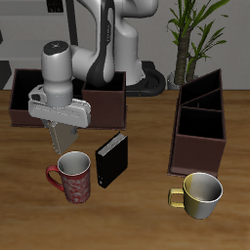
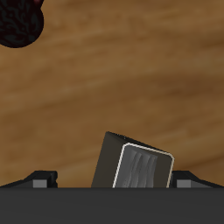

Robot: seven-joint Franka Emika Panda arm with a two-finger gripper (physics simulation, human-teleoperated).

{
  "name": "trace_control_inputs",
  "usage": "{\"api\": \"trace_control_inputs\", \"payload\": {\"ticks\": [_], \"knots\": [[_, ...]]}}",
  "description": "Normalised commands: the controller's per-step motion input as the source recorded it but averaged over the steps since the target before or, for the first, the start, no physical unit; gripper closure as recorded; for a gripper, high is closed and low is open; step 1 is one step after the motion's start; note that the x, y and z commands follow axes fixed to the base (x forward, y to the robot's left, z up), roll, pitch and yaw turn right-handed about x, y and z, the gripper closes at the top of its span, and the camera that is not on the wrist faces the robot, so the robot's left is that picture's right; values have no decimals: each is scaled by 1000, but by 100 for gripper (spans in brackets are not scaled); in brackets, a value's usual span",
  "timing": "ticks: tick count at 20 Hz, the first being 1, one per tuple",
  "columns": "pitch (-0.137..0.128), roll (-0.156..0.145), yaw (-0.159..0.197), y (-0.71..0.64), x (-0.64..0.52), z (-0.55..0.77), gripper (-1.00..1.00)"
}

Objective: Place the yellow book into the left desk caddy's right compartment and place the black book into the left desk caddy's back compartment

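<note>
Gripper at mid-left of the exterior frame, above a red mug — fingers spread. Black book upright at centre, beside that mug. Right desk caddy at right — cream mug below it. Yellow book between the fingers.

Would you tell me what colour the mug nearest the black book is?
The mug is red with a dark mottled pattern, clearest in the exterior view.
</note>
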Motion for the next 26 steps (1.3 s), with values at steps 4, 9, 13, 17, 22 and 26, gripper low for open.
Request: {"api": "trace_control_inputs", "payload": {"ticks": [4,9,13,17,22,26], "knots": [[15,-4,-36,-46,36,3,100],[-23,-5,-27,42,9,157,100],[-41,6,-12,139,9,301,100],[-46,0,4,232,-11,500,100],[-70,-14,30,375,-120,919,100],[-48,38,-17,393,-219,941,100]]}}
